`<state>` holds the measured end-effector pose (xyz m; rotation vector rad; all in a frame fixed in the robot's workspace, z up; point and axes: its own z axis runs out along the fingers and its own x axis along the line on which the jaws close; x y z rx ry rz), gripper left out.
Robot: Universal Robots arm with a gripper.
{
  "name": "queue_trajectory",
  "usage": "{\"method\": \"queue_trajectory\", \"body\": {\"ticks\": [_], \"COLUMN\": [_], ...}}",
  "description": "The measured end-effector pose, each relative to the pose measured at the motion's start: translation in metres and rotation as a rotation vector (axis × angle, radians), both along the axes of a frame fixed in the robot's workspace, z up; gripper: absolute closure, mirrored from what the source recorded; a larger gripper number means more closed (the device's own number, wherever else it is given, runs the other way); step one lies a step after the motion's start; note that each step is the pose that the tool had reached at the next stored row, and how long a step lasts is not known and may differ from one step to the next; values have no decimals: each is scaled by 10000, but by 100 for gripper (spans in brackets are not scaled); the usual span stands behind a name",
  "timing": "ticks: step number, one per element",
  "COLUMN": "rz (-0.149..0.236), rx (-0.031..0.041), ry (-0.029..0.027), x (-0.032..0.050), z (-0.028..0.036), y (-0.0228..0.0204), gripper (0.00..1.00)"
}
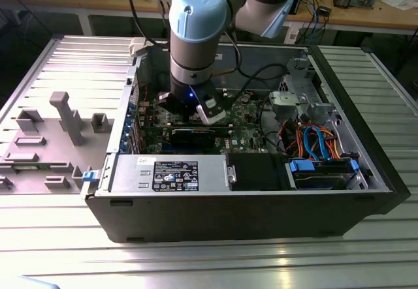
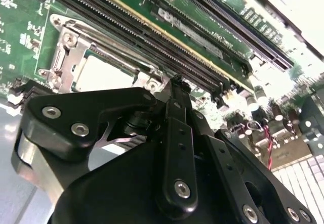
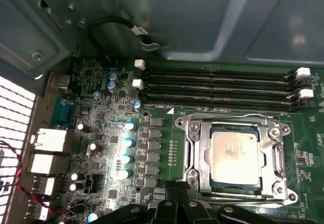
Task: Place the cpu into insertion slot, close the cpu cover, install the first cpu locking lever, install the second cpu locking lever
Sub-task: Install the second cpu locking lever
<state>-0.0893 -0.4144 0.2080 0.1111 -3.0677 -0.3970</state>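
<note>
Counts:
- 1 robot arm [image 1: 196, 34], 1 claw [image 2: 178, 90]
- 1 open PC case [image 1: 261, 197] on the desk [image 1: 209, 263]
- 1 cpu [image 3: 235, 153], sitting in 1 insertion slot [image 3: 195, 181], with 1 cpu cover [image 3: 277, 155] closed over it
- 4 long black memory slots [image 3: 217, 85] on the case-wall side of the socket, and more on its other side
- 1 power supply box [image 1: 170, 175] with 1 label
- 1 grey fixture plate [image 1: 46, 145] at the exterior view's left
- 1 blue drive bay [image 1: 323, 171]
</note>
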Motion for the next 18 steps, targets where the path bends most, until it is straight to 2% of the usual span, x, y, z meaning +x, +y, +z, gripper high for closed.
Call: {"method": "queue_trajectory", "body": {"ticks": [3, 5, 6, 8, 18], "rz": [1, 0, 0, 0, 0], "rx": [-2, -1, -1, -1, -1], "ry": [1, 0, 0, 1, 0], "x": [0, -1, 0, -1, -1], "z": [69, 129, 185, 226, 233], "y": [0, 0, 0, 0, 0], "gripper": [89, 89, 89, 89, 89]}}
